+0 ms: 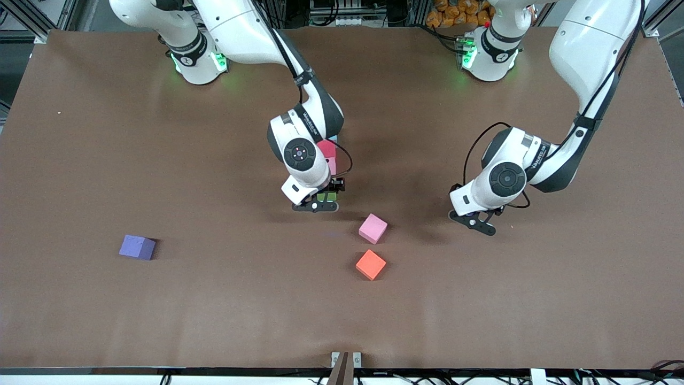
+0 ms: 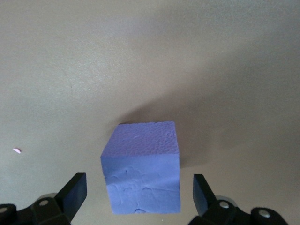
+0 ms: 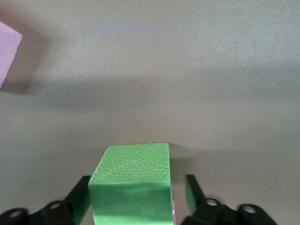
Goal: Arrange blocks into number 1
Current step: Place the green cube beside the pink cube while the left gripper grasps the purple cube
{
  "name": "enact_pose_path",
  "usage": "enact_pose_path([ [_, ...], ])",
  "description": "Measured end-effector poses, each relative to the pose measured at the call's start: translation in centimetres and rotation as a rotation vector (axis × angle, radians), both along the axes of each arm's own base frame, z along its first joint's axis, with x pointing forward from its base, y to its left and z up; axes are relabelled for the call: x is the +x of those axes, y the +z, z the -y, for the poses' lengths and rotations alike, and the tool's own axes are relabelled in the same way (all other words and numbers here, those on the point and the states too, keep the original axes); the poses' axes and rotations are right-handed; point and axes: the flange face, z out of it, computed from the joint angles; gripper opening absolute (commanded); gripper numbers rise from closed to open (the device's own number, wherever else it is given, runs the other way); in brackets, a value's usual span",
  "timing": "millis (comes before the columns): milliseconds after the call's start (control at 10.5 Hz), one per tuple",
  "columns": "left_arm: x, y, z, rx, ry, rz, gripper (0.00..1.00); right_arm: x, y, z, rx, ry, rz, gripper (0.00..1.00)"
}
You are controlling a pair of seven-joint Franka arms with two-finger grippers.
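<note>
Green matte cube (image 3: 131,185) sits between parted jaws of right gripper (image 1: 316,206); left gripper (image 1: 479,222), jaws parted, straddles blue cube (image 2: 140,176).

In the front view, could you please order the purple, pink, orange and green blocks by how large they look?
1. purple block, pink block, orange block: they look about equal, so I do not rank them.
2. green block: smallest, because the right pincer over it hides most of it.
</note>
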Motion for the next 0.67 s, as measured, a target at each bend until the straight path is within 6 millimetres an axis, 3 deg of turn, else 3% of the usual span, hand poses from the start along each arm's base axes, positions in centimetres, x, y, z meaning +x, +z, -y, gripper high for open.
enact_pose_path([
  [95, 0.0, -0.4, 0.1, -0.005, 0.000, -0.001, 1.00, 0.6, 0.8, 0.5, 0.008, -0.012, 0.009, 1.00],
  [286, -0.1, -1.4, 0.1, -0.015, 0.000, -0.008, 0.21, 2.6, 4.2, 3.1, 0.042, -0.062, 0.026, 1.00],
  [381, 0.0, -1.8, 0.0, -0.019, 0.004, -0.010, 0.00, 3.9, 6.5, 5.3, 0.061, -0.098, 0.023, 1.00],
  [667, 0.3, -1.9, -0.3, -0.021, 0.042, 0.002, 0.00, 7.8, 13.1, 13.2, 0.077, -0.098, 0.057, 1.00],
])
